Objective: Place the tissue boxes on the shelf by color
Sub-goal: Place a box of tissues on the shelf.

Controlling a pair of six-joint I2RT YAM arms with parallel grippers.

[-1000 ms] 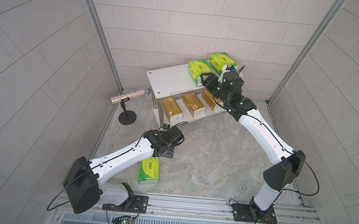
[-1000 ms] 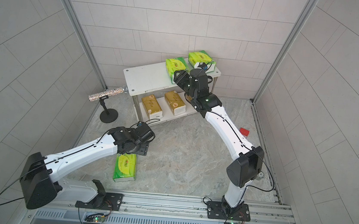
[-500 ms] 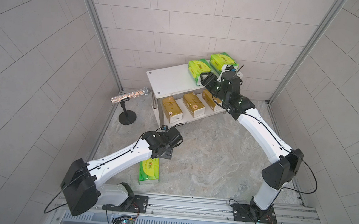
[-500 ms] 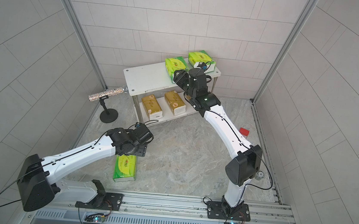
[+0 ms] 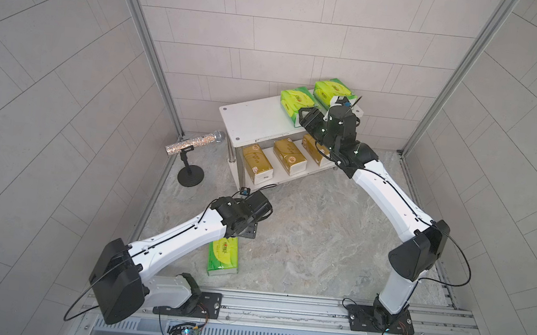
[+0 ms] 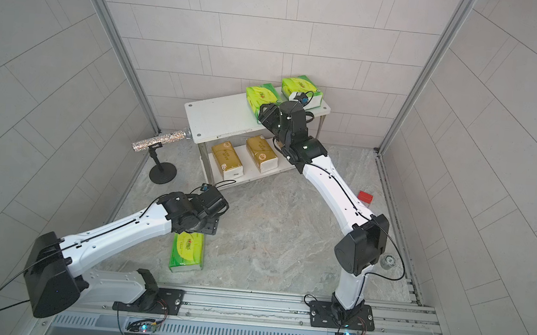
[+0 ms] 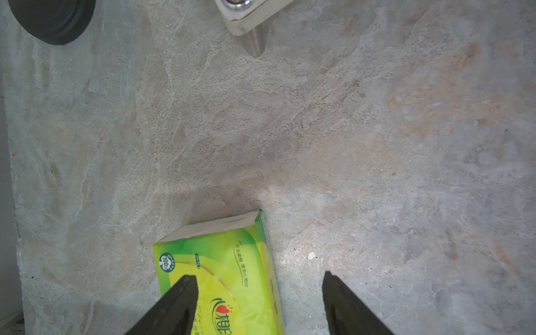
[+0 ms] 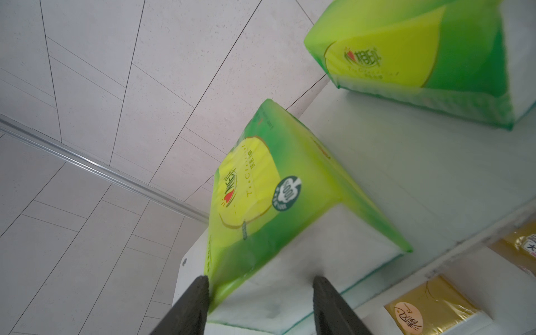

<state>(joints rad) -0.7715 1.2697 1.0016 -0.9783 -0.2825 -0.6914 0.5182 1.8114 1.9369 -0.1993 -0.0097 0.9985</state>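
Observation:
The shelf stands at the back. Two green tissue boxes lie on its top board, and three gold ones on its lower board. My right gripper is open against the near end of the left green box, at the board's front edge. A third green box lies on the floor. My left gripper hangs open just above that box. One finger is over the box and the other over bare floor.
A glittery microphone on a black stand is left of the shelf. A small red block lies on the floor by the right wall. A small round object sits near the right arm's elbow. The shelf's chrome leg is ahead of the left gripper.
The right gripper has edged a little further onto the green box's end and its jaws have narrowed slightly. The left wrist has drifted slightly back towards the green box on the floor.

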